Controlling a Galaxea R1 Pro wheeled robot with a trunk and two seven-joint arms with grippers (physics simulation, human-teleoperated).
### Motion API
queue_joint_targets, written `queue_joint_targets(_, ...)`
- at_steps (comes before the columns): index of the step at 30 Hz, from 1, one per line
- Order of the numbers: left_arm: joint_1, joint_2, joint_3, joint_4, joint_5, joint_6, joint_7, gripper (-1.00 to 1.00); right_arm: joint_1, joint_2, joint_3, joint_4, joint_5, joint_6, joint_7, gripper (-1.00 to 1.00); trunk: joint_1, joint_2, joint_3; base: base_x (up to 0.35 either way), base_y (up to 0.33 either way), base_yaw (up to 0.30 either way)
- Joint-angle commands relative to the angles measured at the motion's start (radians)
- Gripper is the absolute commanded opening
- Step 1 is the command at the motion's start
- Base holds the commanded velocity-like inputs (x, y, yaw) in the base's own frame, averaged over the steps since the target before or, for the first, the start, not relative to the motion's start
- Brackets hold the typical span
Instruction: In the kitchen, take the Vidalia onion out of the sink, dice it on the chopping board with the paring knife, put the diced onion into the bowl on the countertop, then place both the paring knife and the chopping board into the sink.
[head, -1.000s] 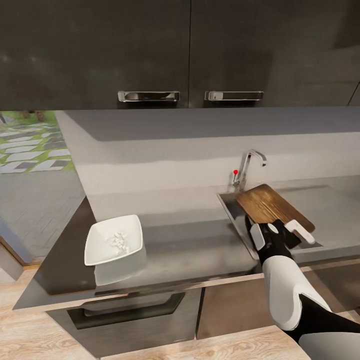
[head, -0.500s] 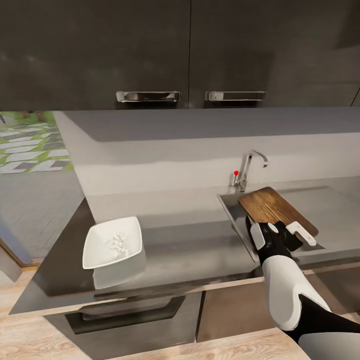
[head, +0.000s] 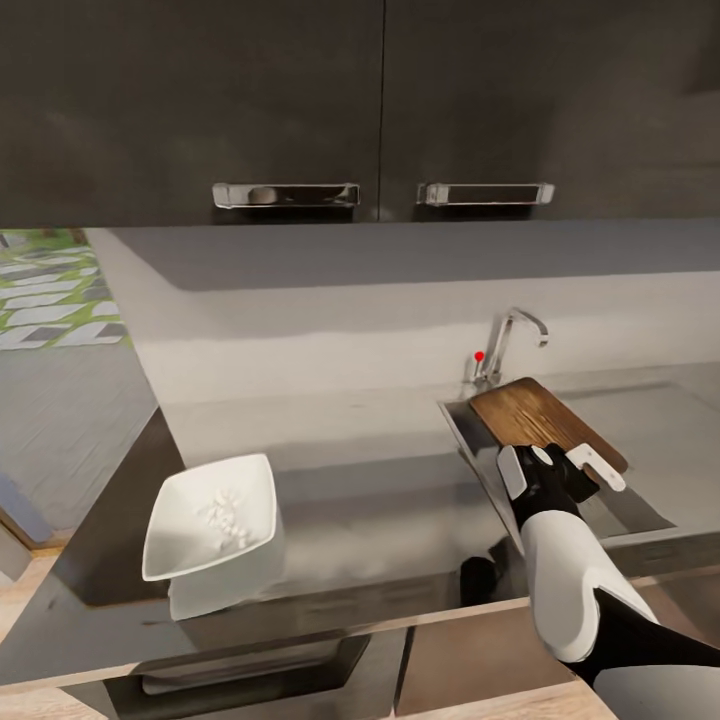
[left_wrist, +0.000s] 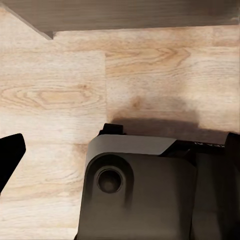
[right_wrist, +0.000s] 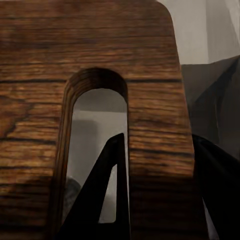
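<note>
The right gripper (head: 560, 470) holds the chopping board (head: 545, 420) by its near end, fingers closed across the strip of wood beside the board's slot; in the right wrist view one dark finger (right_wrist: 102, 195) shows through that slot (right_wrist: 97, 150) and the other (right_wrist: 215, 185) lies along the board's outer edge. The board hangs tilted over the sink (head: 640, 510), its far end close to the faucet (head: 510, 340) and the red-knobbed lever (head: 479, 356). Against the picture of half a second ago, the whole head view has shifted, so the camera has moved; the board keeps nearly the same place over the basin and the same grip.

The bowl (head: 165, 545) stands on the desk (head: 380, 500) well to the left of the sink, with the white onion dice (head: 222, 518) lying inside it, as before.

The left wrist view looks down on light wooden floor (left_wrist: 55, 95) and part of the robot's grey base (left_wrist: 135, 190); a black finger (left_wrist: 9, 157) juts in at each side edge, and the left fingers stand wide apart.
</note>
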Motion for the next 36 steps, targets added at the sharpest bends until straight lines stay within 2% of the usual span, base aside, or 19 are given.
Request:
queue_joint_targets(1,-0.002,-0.001,-0.009,0.004,0.007,-0.007,0.002,1.0,-0.001,0.002,-0.003,0.002,-0.023,-0.008,0.002,-1.0,0.0,-0.001,-0.001,0.05,0.0,0.0)
queue_joint_targets(3,-0.002,-0.001,-0.009,0.004,0.007,-0.007,0.002,1.0,-0.001,0.002,-0.001,0.005,-0.069,-0.006,0.017,-1.0,0.0,-0.001,-0.001,0.019,0.0,0.0)
queue_joint_targets(6,-0.002,-0.001,-0.009,0.004,0.007,-0.007,0.002,1.0,-0.001,0.002,0.0,0.006,-0.085,0.007,0.046,-1.0,0.0,-0.001,-0.001,0.006,0.0,0.0)
queue_joint_targets(10,-0.002,-0.001,-0.009,0.004,0.007,-0.007,0.002,1.0,-0.001,0.003,0.0,0.007,-0.091,0.029,0.069,-1.0,0.0,-0.001,-0.001,0.001,0.0,0.0)
queue_joint_targets(19,-0.002,0.0,-0.008,0.004,0.007,-0.007,0.002,1.0,-0.001,-0.001,-0.005,0.01,-0.094,0.034,0.072,-1.0,0.0,-0.001,-0.001,0.01,0.0,0.0)
queue_joint_targets(24,-0.002,0.001,-0.008,0.004,0.007,-0.007,0.002,1.0,-0.001,-0.006,-0.007,0.071,-0.101,0.031,0.072,-1.0,0.0,-0.001,-0.001,0.137,0.0,0.0)
queue_joint_targets(31,-0.002,0.002,-0.008,0.004,0.007,-0.007,0.002,1.0,-0.001,-0.008,-0.008,0.087,-0.105,0.029,0.071,-1.0,0.0,-0.001,-0.004,0.071,0.0,0.0)
queue_joint_targets(36,-0.002,0.002,-0.008,0.004,0.007,-0.007,0.002,1.0,-0.001,-0.012,-0.009,0.088,-0.145,0.028,0.071,-1.0,0.0,-0.001,-0.011,0.004,0.0,0.0)
